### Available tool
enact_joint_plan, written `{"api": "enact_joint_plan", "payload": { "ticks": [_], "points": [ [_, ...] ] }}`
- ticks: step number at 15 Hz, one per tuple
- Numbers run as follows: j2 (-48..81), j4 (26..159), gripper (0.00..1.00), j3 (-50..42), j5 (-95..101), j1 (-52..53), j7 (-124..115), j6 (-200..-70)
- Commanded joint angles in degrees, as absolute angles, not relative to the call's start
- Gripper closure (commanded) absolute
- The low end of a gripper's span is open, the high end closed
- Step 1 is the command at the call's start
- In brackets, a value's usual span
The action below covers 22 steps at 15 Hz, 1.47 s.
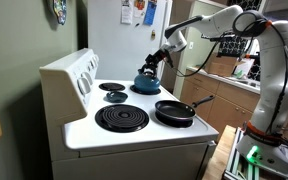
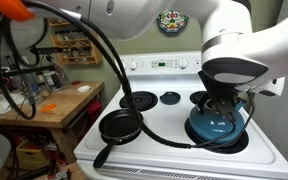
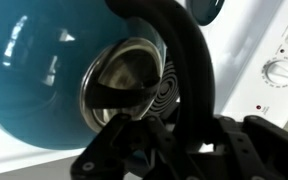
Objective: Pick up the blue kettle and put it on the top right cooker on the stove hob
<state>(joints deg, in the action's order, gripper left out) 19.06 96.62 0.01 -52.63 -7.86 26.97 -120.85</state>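
Observation:
The blue kettle (image 1: pixel 146 84) (image 2: pixel 215 124) is over a large black coil burner (image 2: pixel 236 143) at the stove hob's (image 1: pixel 84 128) front right. I cannot tell whether it rests on the burner or hangs just above it. My gripper (image 1: pixel 155 63) (image 2: pixel 222 101) comes down from above and is shut on the kettle's dark arched handle (image 3: pixel 187 70). In the wrist view the blue body (image 3: pixel 34 80) and silvery lid (image 3: pixel 124 75) fill the left, with coil showing behind the handle. The small top right cooker (image 2: pixel 200 97) (image 1: pixel 112 87) lies bare just behind the kettle, near the back panel.
A black frying pan (image 1: pixel 174 112) (image 2: pixel 119 126) sits on the front left burner with its handle over the front edge. A large coil burner (image 1: pixel 121 119) and a small one (image 2: pixel 170 97) are bare. The knobbed back panel (image 1: pixel 82 72) rises behind. A wooden counter (image 2: pixel 54 105) stands beside the stove.

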Motion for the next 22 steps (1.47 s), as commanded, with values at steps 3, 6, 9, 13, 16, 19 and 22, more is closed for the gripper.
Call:
{"api": "enact_joint_plan", "payload": {
  "ticks": [3,6,9,13,16,19,22],
  "points": [
    [19.57,92.58,0.98,0.33,-51.03,-7.23,24.75,-118.99],
    [20.55,90.24,0.98,0.67,-49.99,-6.7,24.09,-118.6],
    [21.78,87.53,0.98,1.19,-48.75,-6.43,23.3,-117.85],
    [23.37,83.56,0.98,1.86,-47.17,-6.58,22.32,-115.03],
    [23.28,86.12,0.9,2.05,-47.27,-6.53,23.77,-116.86],
    [23.65,85.49,0.9,2.09,-47.15,-6.55,23.69,-116.67],
    [23.79,85.43,0.9,2.1,-47.12,-6.57,23.68,-116.68]
  ]
}}
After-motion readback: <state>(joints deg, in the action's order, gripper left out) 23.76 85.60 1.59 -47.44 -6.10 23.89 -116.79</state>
